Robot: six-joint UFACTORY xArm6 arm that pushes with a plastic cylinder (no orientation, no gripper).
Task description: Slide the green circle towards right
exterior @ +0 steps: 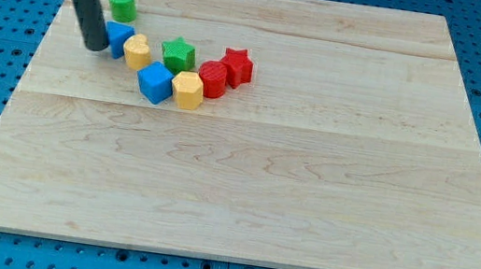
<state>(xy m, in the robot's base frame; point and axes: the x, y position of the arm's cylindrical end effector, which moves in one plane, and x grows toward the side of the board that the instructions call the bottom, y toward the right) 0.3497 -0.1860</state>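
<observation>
Green circle (123, 4) sits just up-right of my tip (95, 46); no fingers, nothing held.

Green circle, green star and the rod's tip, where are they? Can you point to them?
green circle (123, 4), camera view, on its top face.
green star (178, 53), camera view, on its top face.
my tip (94, 46), camera view, the rod's very end, just left of the blue block (119, 38).

My tip (94, 46) below-left of green circle (123, 4); other blocks cluster right of tip, mid-board (259, 203).
</observation>
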